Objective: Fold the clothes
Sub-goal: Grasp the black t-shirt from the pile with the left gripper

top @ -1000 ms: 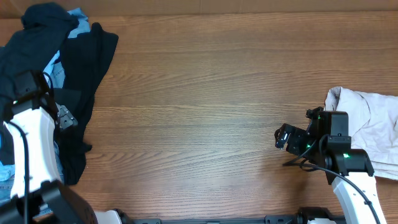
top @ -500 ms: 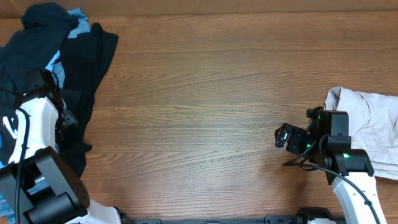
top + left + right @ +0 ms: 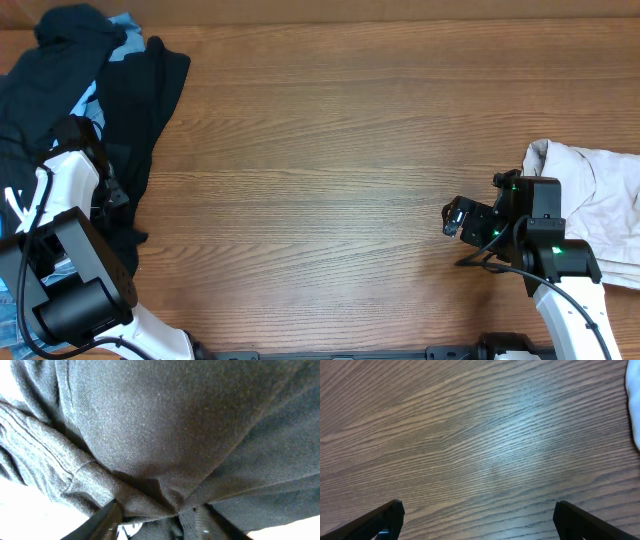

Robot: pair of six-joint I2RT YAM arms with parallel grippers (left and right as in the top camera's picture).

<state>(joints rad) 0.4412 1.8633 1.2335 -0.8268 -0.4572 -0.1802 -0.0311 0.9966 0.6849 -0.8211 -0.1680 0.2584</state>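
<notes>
A heap of dark navy clothes (image 3: 140,110) with a light blue garment (image 3: 92,105) in it lies at the table's far left. My left gripper (image 3: 108,190) is down in this heap. In the left wrist view its fingers (image 3: 157,514) are closing on a bunched fold of the dark garment (image 3: 165,435), which fills the view. A beige garment (image 3: 590,195) lies crumpled at the right edge. My right gripper (image 3: 456,218) is open and empty just left of it, low over bare wood (image 3: 480,440). The beige garment's edge shows at the right of the right wrist view (image 3: 635,405).
The wooden table (image 3: 340,150) stretches between the two heaps. More blue cloth (image 3: 8,300) hangs at the front left corner beside my left arm.
My left arm has swung in toward the dark heap, its wrist turning and moving down. The right arm and the beige garment have not moved.
</notes>
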